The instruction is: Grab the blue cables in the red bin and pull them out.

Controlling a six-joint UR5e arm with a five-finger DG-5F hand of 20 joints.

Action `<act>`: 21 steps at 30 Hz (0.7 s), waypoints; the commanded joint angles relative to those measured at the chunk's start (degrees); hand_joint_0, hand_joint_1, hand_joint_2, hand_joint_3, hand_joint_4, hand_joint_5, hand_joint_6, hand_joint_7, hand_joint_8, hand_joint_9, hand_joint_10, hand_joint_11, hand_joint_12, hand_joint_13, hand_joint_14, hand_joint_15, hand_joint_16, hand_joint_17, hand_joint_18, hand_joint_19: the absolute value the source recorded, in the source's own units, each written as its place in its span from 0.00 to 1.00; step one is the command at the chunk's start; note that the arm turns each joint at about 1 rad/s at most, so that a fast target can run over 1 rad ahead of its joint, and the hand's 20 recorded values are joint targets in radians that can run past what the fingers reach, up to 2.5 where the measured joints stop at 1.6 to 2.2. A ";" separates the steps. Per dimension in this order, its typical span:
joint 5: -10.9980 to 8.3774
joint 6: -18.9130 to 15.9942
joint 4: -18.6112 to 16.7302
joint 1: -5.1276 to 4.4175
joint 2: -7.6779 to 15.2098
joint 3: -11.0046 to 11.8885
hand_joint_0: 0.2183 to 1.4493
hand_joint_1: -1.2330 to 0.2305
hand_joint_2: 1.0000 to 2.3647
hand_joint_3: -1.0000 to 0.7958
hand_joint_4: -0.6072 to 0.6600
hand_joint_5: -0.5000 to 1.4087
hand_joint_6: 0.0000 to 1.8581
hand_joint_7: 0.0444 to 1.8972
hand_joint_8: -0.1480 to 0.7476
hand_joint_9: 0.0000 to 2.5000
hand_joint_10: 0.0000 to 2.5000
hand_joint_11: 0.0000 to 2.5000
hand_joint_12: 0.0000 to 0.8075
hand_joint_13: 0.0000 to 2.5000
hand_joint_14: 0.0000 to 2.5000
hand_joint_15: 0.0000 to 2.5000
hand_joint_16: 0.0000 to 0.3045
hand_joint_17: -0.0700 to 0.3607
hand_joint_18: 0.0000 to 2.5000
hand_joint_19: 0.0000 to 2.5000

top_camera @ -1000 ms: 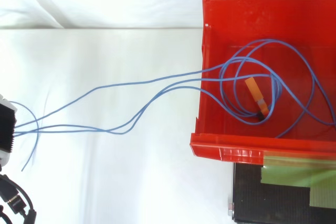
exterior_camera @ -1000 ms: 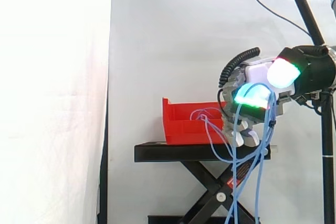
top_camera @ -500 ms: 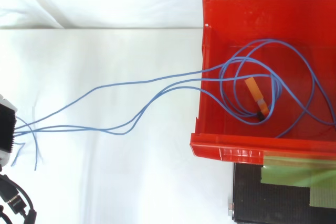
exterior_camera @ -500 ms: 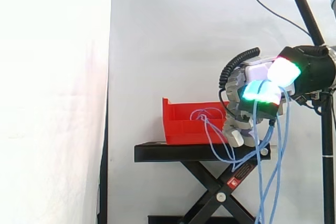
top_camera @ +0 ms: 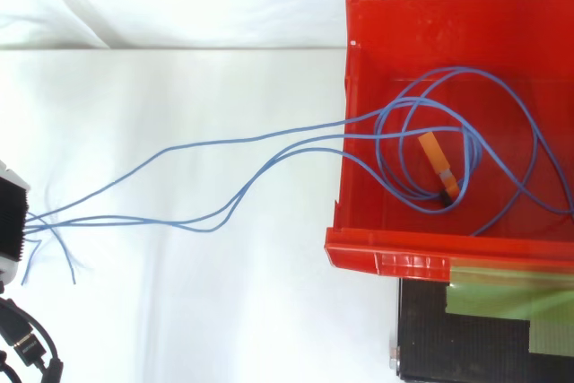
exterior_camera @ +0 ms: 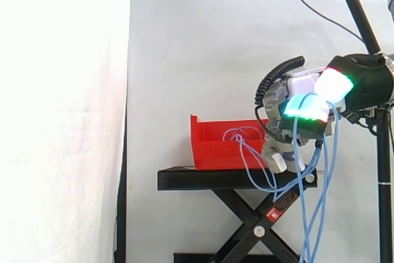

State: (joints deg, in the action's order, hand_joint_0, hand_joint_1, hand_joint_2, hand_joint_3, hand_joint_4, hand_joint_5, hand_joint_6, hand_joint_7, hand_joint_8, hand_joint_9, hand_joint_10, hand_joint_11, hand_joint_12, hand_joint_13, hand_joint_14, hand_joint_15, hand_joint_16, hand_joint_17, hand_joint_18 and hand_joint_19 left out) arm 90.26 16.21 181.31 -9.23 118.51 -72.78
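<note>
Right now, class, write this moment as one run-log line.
hand: shut on cables | cables: strung from hand to bin, loops inside bin | bin: on stand | task: cables not yet out

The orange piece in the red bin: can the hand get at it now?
Probably not directly: the hand stands outside the red bin, curled round the blue cables; the orange piece lies uncovered inside.
</note>
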 commanded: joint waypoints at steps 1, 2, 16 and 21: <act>0.00 0.00 0.01 0.00 0.06 0.00 0.37 0.12 0.00 0.00 0.67 0.69 0.32 0.32 0.44 0.36 0.01 0.35 0.44 0.30 0.01 0.28 0.18 0.45 0.29 0.38; 0.00 0.09 0.01 0.00 -0.03 0.00 0.37 0.12 0.00 0.00 0.68 0.69 0.33 0.31 0.44 0.36 0.01 0.35 0.44 0.30 0.01 0.27 0.18 0.45 0.29 0.38; 0.00 0.09 -0.35 0.00 -0.03 0.00 0.40 0.08 0.00 0.00 0.68 0.63 0.41 0.27 0.44 0.34 0.01 0.36 0.43 0.30 0.01 0.28 0.18 0.45 0.29 0.38; 0.00 0.09 -0.61 0.00 0.06 0.00 0.42 0.07 0.00 0.00 0.67 0.61 0.43 0.25 0.44 0.33 0.01 0.36 0.42 0.30 0.01 0.28 0.18 0.44 0.29 0.38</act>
State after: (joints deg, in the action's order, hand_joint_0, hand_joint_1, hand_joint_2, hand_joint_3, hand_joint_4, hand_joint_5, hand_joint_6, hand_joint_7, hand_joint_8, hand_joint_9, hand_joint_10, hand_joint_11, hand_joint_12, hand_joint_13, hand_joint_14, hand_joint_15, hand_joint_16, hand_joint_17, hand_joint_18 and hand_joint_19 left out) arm 90.26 16.30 180.87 -9.23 118.50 -72.79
